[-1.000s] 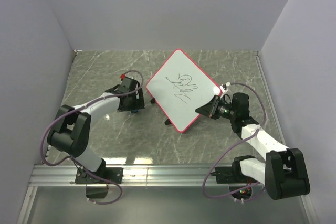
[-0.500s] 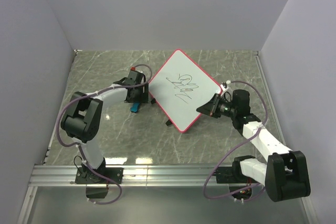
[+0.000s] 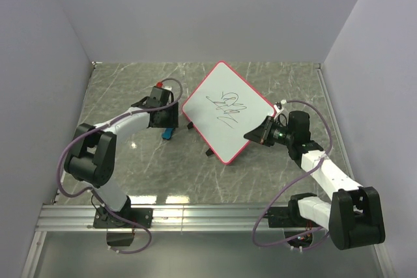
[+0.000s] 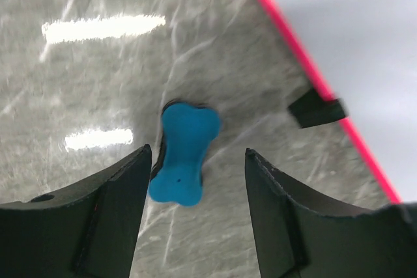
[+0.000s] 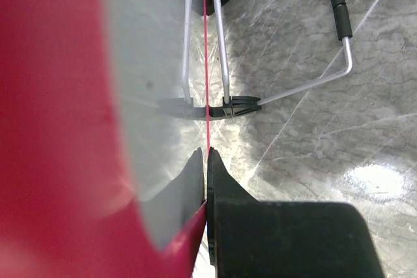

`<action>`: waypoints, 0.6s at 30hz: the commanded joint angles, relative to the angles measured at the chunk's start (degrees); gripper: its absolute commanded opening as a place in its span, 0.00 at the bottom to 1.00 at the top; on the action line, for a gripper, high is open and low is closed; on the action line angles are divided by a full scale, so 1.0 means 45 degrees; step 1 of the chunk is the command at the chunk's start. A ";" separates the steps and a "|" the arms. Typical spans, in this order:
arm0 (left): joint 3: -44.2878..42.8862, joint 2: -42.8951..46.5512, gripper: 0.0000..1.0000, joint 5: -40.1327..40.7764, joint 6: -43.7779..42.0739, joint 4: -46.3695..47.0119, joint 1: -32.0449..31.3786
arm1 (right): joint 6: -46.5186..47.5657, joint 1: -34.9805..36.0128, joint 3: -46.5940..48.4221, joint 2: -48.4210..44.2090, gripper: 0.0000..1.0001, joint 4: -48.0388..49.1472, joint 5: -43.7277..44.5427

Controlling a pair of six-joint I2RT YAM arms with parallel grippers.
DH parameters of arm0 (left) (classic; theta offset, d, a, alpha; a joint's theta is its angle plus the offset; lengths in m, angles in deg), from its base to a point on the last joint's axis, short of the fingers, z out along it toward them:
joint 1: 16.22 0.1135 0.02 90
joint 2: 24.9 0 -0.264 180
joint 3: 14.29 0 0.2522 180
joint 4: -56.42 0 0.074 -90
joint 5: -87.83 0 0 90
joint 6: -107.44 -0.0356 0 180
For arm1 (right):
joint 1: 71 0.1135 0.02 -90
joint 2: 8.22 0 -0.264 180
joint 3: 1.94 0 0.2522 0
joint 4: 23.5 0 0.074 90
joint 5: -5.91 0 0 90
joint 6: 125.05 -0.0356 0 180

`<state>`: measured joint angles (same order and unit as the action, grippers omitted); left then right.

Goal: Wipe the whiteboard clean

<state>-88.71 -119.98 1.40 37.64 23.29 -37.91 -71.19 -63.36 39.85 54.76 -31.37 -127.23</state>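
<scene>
The whiteboard point(image 3: 225, 110), white with a pink-red frame and black scribbles, stands tilted at the table's middle; its frame edge shows in the left wrist view point(image 4: 306, 73). My right gripper point(image 3: 256, 136) is shut on its right edge, seen edge-on as a red line point(image 5: 206, 63) between the jaws. A small blue eraser point(image 3: 167, 134) lies on the table left of the board. My left gripper point(image 3: 168, 122) is open and empty just above it; the eraser point(image 4: 182, 153) sits between the fingertips, nearer the left one.
Grey marble tabletop point(image 3: 130, 154) enclosed by plain walls at back and sides. The board's wire stand and black feet point(image 5: 241, 103) rest on the table beneath it. A metal rail point(image 3: 208, 216) runs along the near edge.
My left gripper moved up toward the board, then back a little left; the blue eraser now lies uncovered on the table. The right gripper and board stayed put.
</scene>
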 commanded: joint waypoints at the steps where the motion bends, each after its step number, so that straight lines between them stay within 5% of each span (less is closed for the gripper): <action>1: 0.0414 -0.0060 0.64 -0.0677 -0.0115 0.0340 0.0289 | -0.0133 0.0060 0.0509 -0.0128 0.00 -0.0215 0.0210; 14: 0.0571 -0.1192 0.59 -0.0834 -0.0096 0.1103 0.0348 | 0.0082 0.0080 0.0724 -0.0304 0.00 -0.0879 0.0504; 17: 0.0610 -0.1330 0.48 -0.0833 0.0021 0.1181 0.0368 | 0.0063 0.0060 0.0666 -0.0265 0.00 -0.0821 0.0503; 18: 0.0571 -0.1330 0.34 -0.0833 0.0060 0.1161 0.0368 | 0.0082 0.0060 0.0646 -0.0246 0.00 -0.0782 0.0426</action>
<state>-86.40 -124.95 -1.92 38.06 27.05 -36.29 -71.14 -63.36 40.97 54.48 -33.77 -126.59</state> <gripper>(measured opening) 0.398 0.099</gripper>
